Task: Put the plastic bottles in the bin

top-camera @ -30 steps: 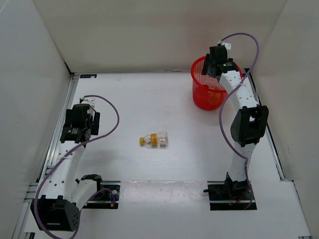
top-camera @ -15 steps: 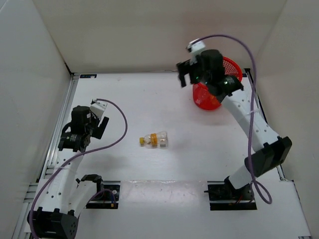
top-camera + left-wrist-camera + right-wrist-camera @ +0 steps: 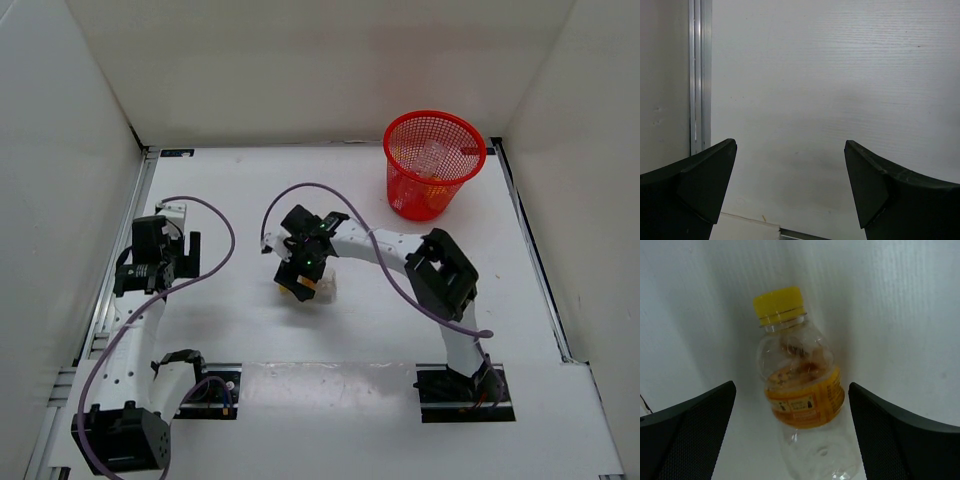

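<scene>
A clear plastic bottle with a yellow cap and yellow-orange label [image 3: 801, 390] lay on its side near the middle of the white worktop [image 3: 240, 170]. The right arm's jaws were spread and straddled it without touching. A sound grasp would likely mean lowering, then closing across the labelled belly rather than the tapering neck. The round red mesh bin [image 3: 400, 175] stood well apart at the far right corner, and no obstacle showed between them. The left arm's jaws, also spread, hung over the worktop beside a metal rail [image 3: 699, 75].
</scene>
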`<state>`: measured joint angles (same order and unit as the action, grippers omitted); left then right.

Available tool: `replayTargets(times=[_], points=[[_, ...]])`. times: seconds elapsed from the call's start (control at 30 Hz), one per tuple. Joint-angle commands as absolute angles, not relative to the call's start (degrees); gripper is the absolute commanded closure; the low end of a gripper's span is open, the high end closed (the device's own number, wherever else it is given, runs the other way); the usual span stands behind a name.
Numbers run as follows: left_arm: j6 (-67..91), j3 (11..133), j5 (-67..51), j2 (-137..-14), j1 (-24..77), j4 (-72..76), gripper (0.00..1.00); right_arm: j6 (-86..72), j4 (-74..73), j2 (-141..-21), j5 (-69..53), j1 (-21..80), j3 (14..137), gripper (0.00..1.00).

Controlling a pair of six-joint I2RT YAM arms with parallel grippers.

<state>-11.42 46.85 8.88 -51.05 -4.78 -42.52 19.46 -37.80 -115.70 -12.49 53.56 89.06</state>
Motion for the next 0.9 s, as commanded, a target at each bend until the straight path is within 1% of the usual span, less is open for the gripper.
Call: replayTargets(times=[0.0, 0.03, 0.07, 0.1, 0.17, 0.23, 0.27, 0.33, 0.4, 0.43, 0.47, 0.5, 0.53, 0.57, 0.6, 0.63, 0.67, 0.7, 0.73, 0.77, 0.8, 0.83, 0.87], points=[[-10.63, 46.49, 10.46, -48.52, -5.19, -42.63, 0.00, 21.71, -39.99, -116.71, -12.39, 53.53, 92.90, 0.04], [-10.63, 46.49, 10.46, -48.52, -5.19, -42.63, 0.00, 21.71, -40.60, -117.50, -12.39, 53.53, 92.90, 0.04], [-10.63, 47.10, 9.85, -48.52, -5.19, -42.63, 0.00, 19.88, -40.61, -118.03, -9.00, 54.13, 92.38, 0.04], [-10.11, 47.63, 9.84, -48.52, -5.19, -42.63, 0.00, 19.25, -40.08, -118.04, -7.14, 54.14, 92.37, 0.07], [-10.11, 47.64, 9.84, -48.52, -5.19, -43.15, 0.00, 16.37, -40.08, -119.44, -2.83, 54.67, 91.76, 0.18], [-9.58, 48.25, 9.84, -48.52, -5.19, -43.15, 0.00, 14.25, -40.08, -120.06, 1.64, 54.67, 91.76, 0.36], [-9.58, 48.25, 9.84, -48.52, -5.19, -43.15, 0.00, 12.59, -40.08, -119.45, 2.54, 54.67, 91.76, 0.54], [-9.58, 48.25, 9.23, -49.04, -5.19, -43.15, 0.00, 11.43, -37.99, -116.39, 3.69, 54.67, 91.23, 0.71], [-8.97, 48.25, 9.23, -49.04, -5.19, -43.15, 0.00, 8.02, -35.87, -113.39, 5.18, 53.62, 91.23, 0.71], [-8.96, 48.25, 9.23, -49.65, -5.19, -43.15, 0.00, 6.08, -34.73, -110.07, 5.19, 51.53, 91.93, 0.73], [-8.96, 48.25, 9.23, -49.66, -5.19, -43.15, 0.00, 3.54, -31.67, -108.21, 5.19, 49.85, 93.50, 0.79], [-8.96, 48.25, 9.23, -49.66, -5.19, -43.15, 0.00, -2.92, -29.73, -106.19, 4.40, 47.92, 94.21, 0.79], [-8.96, 48.25, 9.23, -49.66, -5.19, -43.15, 0.00, -6.56, -23.70, -101.73, 0.74, 43.03, 94.22, 0.79], [-8.96, 48.25, 9.23, -49.66, -5.19, -43.15, 0.00, -10.33, -19.64, -99.34, -0.86, 40.37, 93.09, 0.78], [-8.96, 48.25, 9.23, -49.66, -5.19, -43.15, 0.00, -17.94, -15.25, -94.79, -0.88, 35.56, 91.60, 0.77], [-8.96, 48.77, 8.71, -50.18, -5.19, -43.15, 0.00, -20.89, -10.85, -92.83, -0.27, 33.51, 90.02, 0.77], [-8.96, 48.78, 8.70, -50.19, -5.19, -43.15, 0.00, -23.27, -4.63, -91.33, 2.26, 31.83, 88.96, 0.77], [-8.96, 48.78, 8.70, -50.19, -5.19, -43.15, 0.00, -24.77, -3.35, -90.36, 11.16, 29.55, 88.95, 0.77], [-8.96, 48.78, 8.09, -50.19, -5.19, -43.15, 0.00, -24.79, -3.34, -90.35, 16.56, 28.84, 90.77, 0.80], [-8.96, 48.78, 8.09, -50.19, -5.19, -43.15, 0.00, -23.13, -3.34, -91.66, 22.35, 28.31, 92.88, 0.80], [-8.96, 48.78, 7.48, -50.19, -5.19, -43.15, 0.00, -20.07, -4.56, -93.32, 28.24, 27.26, 95.42, 0.80], [-8.44, 48.78, 7.47, -50.19, -5.19, -43.15, 0.00, -18.65, -6.83, -95.51, 35.87, 26.38, 103.28, 0.80], [-8.44, 48.78, 7.47, -50.19, -5.19, -43.15, 0.00, -18.63, -14.95, -101.02, 38.90, 24.45, 108.58, 0.80]])
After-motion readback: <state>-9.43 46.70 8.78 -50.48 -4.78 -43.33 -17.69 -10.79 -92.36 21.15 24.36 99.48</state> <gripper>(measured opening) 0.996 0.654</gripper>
